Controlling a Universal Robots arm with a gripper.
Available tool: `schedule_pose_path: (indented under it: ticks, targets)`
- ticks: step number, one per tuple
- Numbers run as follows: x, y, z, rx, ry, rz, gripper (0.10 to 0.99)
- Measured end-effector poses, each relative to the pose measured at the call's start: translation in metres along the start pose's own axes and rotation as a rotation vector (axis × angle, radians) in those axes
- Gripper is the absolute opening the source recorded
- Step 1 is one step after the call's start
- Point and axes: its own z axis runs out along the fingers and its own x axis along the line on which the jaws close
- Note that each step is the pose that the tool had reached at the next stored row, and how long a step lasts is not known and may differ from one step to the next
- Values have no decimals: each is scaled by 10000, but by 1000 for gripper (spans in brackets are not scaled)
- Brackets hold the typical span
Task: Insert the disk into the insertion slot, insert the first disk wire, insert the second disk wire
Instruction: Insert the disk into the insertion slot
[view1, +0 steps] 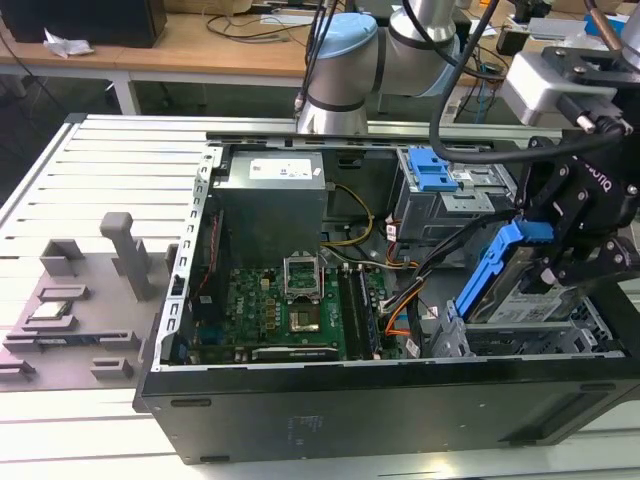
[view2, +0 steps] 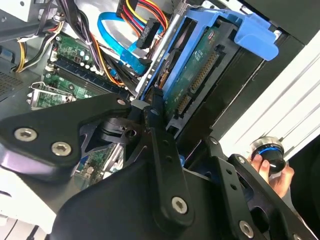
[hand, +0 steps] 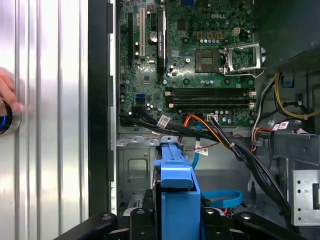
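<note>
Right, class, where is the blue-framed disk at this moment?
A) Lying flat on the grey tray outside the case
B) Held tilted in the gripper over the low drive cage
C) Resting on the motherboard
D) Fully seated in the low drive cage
B: in the exterior view the gripper is clamped on the disk, which hangs tilted over the insertion slot and is not lying flat inside it.

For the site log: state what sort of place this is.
Likely a robotics lab bench: an open black desktop computer case on a ribbed silver aluminium table, a grey-and-blue robot arm whose black gripper holds a silver hard drive in a bright blue plastic frame, and cable-strewn wooden desks behind.
</note>
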Motion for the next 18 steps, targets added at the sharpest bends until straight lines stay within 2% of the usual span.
schedule_pose_path:
  ticks: [5,6,10,11,14,18]
  targets:
    - [1,0,5,0,6,0,373]
    - [0,0,8,0,0,0,435]
    - [0,0,13,0,1,0,420]
    - [0,0,14,0,1,0,286]
    - [1,-1,17,0,1,0,110]
    - [0,-1,21,0,1,0,106]
